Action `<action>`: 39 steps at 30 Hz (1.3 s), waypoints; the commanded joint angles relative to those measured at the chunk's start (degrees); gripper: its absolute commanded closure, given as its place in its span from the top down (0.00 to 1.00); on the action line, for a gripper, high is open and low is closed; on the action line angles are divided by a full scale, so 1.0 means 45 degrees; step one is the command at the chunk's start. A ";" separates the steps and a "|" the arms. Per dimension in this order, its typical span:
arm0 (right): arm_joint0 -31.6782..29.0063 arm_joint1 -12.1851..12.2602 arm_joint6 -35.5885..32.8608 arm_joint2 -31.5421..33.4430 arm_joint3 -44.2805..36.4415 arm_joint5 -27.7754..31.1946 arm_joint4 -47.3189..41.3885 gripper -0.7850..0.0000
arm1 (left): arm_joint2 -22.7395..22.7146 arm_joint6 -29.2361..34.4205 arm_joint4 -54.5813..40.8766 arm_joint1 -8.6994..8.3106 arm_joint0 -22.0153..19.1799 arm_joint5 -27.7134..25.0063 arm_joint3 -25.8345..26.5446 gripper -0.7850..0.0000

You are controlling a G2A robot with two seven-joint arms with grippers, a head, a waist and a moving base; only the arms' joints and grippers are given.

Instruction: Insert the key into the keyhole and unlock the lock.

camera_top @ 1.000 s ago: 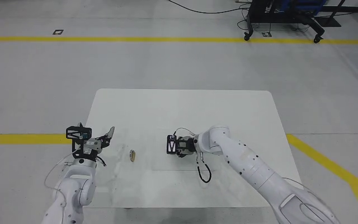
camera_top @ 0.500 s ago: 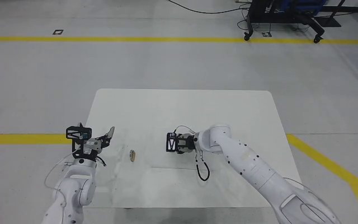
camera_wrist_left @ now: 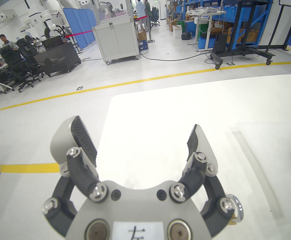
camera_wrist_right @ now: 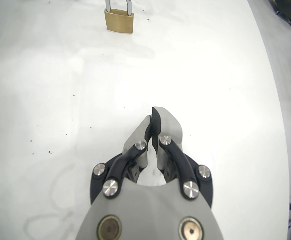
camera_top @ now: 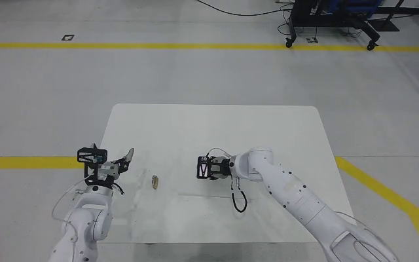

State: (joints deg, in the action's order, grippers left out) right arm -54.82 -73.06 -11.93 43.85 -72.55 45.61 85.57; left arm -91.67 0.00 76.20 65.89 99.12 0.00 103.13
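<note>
- The small brass padlock with a silver steel shackle (camera_top: 155, 181) stands upright on the white rounded-corner table (camera_top: 262, 124). That's lower left of centre in the top view, right in the gap between the two arms.
- The right gripper (camera_top: 200, 168) sits just left of centre in that frame, pointing left toward the padlock. The left gripper (camera_top: 110, 157) is over at the table's left edge. Neither looks clearly nearer, tbh.
- In the right wrist view, the right gripper (camera_wrist_right: 152, 116) is pinched tight, ribbed black pads pressed together. No key can be made out between them, so there's no telling whether it grips one.
- That view also shows the bit that matters. The padlock (camera_wrist_right: 119, 21) stands ahead of the fingertips, well apart and a little off their line. Its long axis points up from the table, shackle end on top, flat base down. The base is presumably the keyhole end, but the hole itself isn't visible.
- In the left wrist view, the left gripper (camera_wrist_left: 136, 129) gapes wide with nothing in it. What looks like the shackle (camera_wrist_left: 240, 209) peeks out beside its frame.
</note>
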 commanded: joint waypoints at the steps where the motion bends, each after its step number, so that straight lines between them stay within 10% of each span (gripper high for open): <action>1: -0.0242 0.0050 0.0470 0.0113 -0.0165 -0.0320 0.0074 0.00 | 0.0000 0.0000 0.0000 0.0000 0.0000 0.0000 0.0000 1.00; 18: -0.1992 0.0970 0.9613 0.1679 0.0578 -0.1810 0.2756 0.00 | 0.0000 0.0000 0.0000 0.0000 0.0000 0.0000 0.0000 1.00; 26: -0.1679 0.0970 1.1108 0.1434 0.1544 -0.1906 0.3232 0.00 | 0.0269 0.0368 -0.0385 0.0023 -0.0234 -0.0607 0.0316 1.00; 39: -0.1401 0.0925 1.2230 0.1118 0.2661 -0.2298 0.3475 0.00 | 0.4420 0.3380 0.1576 0.0394 -0.3598 -0.1756 -0.0185 1.00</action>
State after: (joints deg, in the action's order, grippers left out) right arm -61.06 -69.00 42.75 48.77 -60.70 35.44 101.02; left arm -74.46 14.18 81.57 67.40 84.83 -7.66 103.43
